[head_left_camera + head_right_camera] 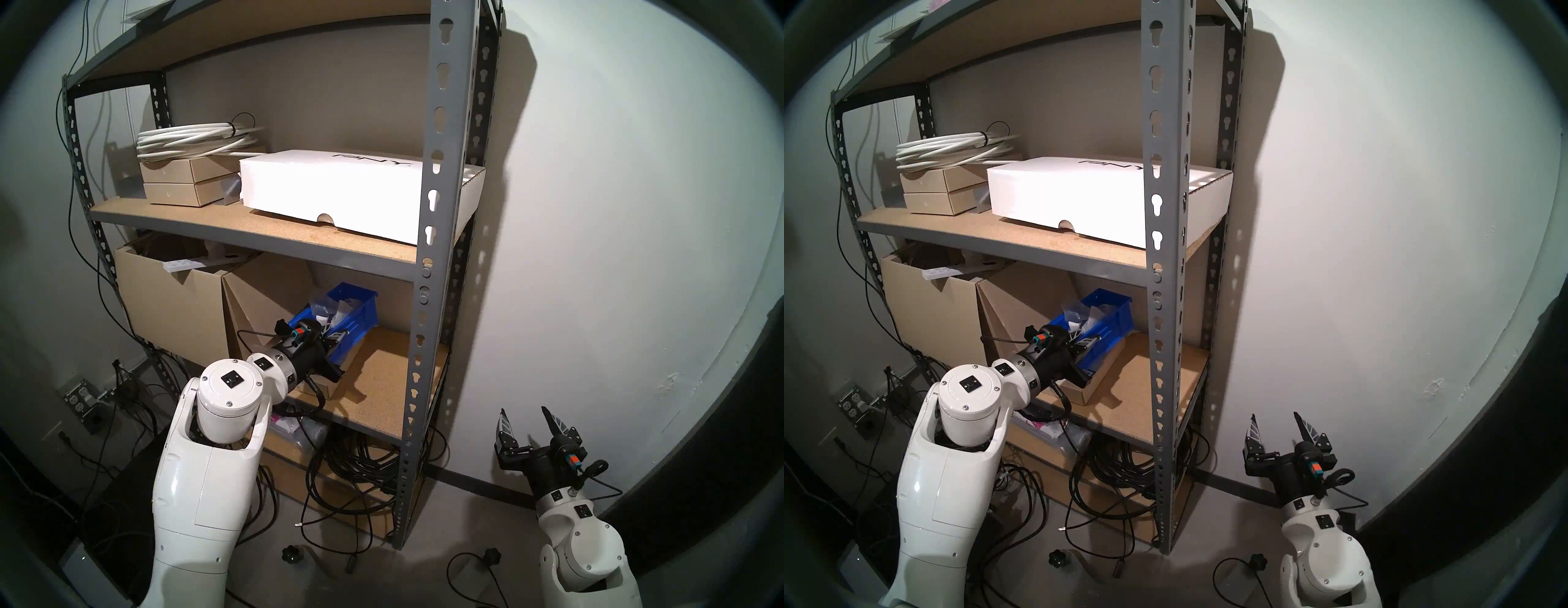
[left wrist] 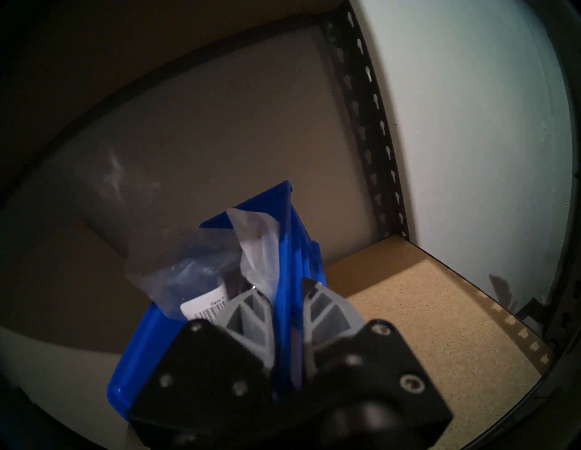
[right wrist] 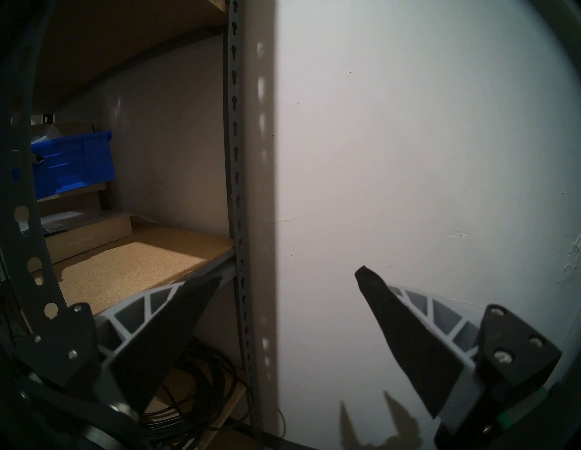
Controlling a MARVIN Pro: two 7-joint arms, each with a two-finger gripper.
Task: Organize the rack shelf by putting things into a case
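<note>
Left gripper [image 2: 284,293]: clamped on the right side wall of the blue bin [image 2: 292,226], one finger inside, one outside, wall running between them toward upper centre of the left wrist frame.
Right gripper [image 1: 532,426]: jaws wide apart, nothing between them, lower right of the head frame, outside the rack shelf [image 1: 439,212].
Bin place: centre of the head frame, on the second shelf board, resting on a flat brown box [image 3: 91,234]; looks tipped up at the back, whether lifted or merely propped cannot be told.
Key relation: bin lies straight ahead of the left gripper; long axis nearly in line with the gripper's pointing direction, front lip toward lower left of the left wrist frame, back wall toward upper centre.
Nearer arm: left, already in contact; right well apart, beyond the front right upright.
Bags place: inside the bin, left of the gripped wall in the left wrist frame; labelled clear bag [image 2: 188,282] nearest the fingers, a second clear bag [image 2: 261,248] behind it, against the wall.
Judgement: any pull or slide likely goes along the bin's long axis; sideways twist risks spilling bags.
Count, bins: one.
Count, bags: two told apart; more possible, overlap too crumpled to say.
Count, large cardboard boxes left of the bin [image 1: 169,305]: one.
Count, white flat box [image 1: 339,191]: one, shelf above.
Count, grippers: two.
</note>
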